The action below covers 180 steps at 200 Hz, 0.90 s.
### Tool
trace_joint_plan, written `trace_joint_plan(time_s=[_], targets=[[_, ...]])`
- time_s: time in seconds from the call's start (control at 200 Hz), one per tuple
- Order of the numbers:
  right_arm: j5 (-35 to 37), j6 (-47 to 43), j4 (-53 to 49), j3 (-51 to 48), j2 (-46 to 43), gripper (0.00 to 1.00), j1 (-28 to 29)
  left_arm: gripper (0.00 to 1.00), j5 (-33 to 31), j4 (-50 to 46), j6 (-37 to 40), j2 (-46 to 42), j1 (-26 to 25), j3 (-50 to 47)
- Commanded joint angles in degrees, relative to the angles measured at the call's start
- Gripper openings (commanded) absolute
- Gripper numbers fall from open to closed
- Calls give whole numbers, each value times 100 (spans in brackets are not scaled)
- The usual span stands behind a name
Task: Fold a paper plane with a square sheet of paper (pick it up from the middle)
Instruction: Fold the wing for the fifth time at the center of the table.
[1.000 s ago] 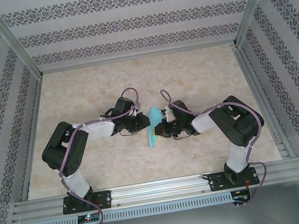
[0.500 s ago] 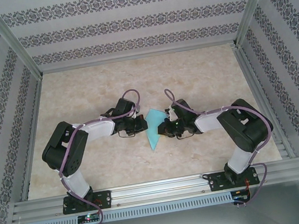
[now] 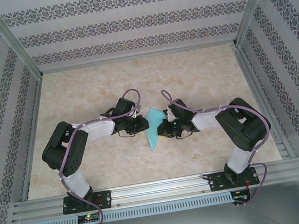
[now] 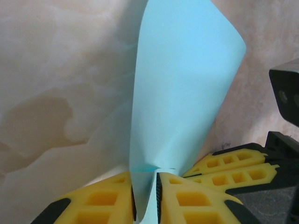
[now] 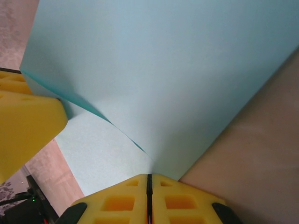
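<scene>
The thin folded turquoise paper sheet (image 3: pixel 153 129) is pinched from one side only: one edge is loose between the left gripper's parted fingers, another is squeezed in the right gripper (image 5: pixel 149 177).

Bare desk (image 3: pixel 188 72) lies open beyond the paper plane (image 3: pixel 151 129) and nearer than it; my left gripper (image 3: pixel 143 125) and right gripper (image 3: pixel 163 128) crowd its two sides, blocking any sideways approach.

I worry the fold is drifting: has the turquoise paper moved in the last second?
Yes. The folded turquoise paper has shifted slightly, its near tip a little closer to the near aluminium rail.
</scene>
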Motion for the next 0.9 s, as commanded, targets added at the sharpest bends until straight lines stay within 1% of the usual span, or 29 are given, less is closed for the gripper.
trace_joint_plan(time_s=[0.0,0.06,0.145,0.27,0.649,0.764,0.894], targets=[[348,-248,-499,136,145,9,75,25,122,-133,17,-343,-48,35],[353,-249,-498,145,171,9,74,28,191,-96,-16,-408,-54,-27],[372,-244,-490,165,195,9,84,29,262,-92,-51,-431,-59,-86],[377,-240,-483,159,200,9,92,29,316,-93,-52,-435,-92,-140],[353,-218,-437,147,253,8,79,29,206,-315,57,-575,-209,-269],[362,-219,-450,139,254,8,66,28,159,-388,90,-645,-233,-341],[353,-206,-428,134,262,8,66,20,133,-436,135,-664,-245,-337]])
